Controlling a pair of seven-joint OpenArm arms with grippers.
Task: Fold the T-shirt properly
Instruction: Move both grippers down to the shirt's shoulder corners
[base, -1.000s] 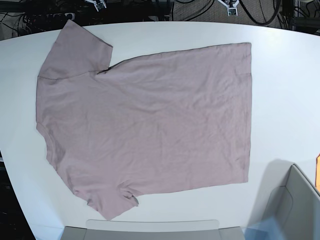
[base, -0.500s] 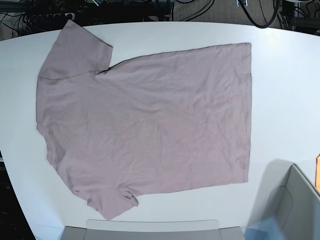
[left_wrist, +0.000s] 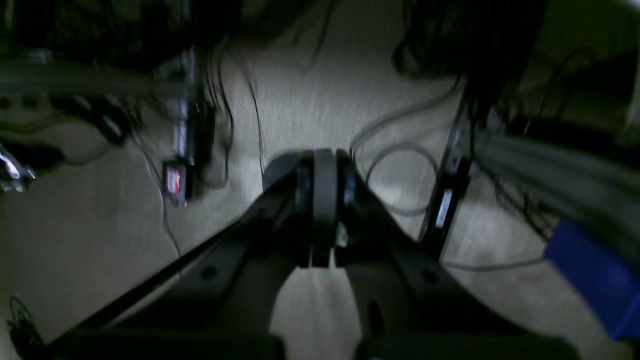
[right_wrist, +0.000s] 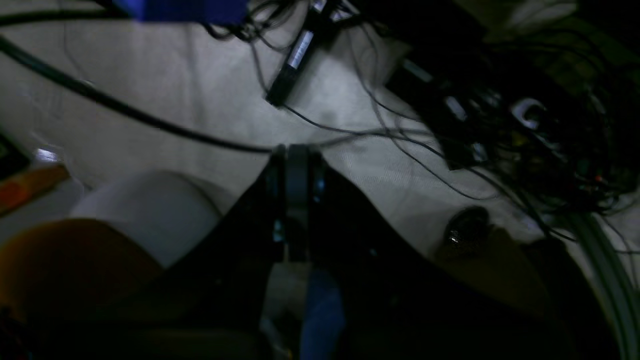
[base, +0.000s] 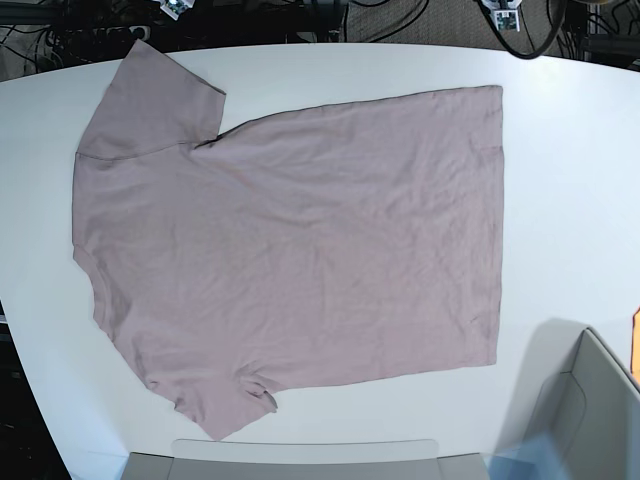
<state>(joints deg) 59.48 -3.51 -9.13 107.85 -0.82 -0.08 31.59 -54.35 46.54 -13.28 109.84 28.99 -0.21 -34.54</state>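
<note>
T-shirt (base: 300, 260) flat on table (base: 570, 180), seemingly unfolded.

Base cam looks straight down on the table (base: 560, 180), most of the top in frame. Both wrist cams sit behind their gripper, aimed at the floor (left_wrist: 320, 90) with cables (right_wrist: 380, 135). No overlap with base.
</note>
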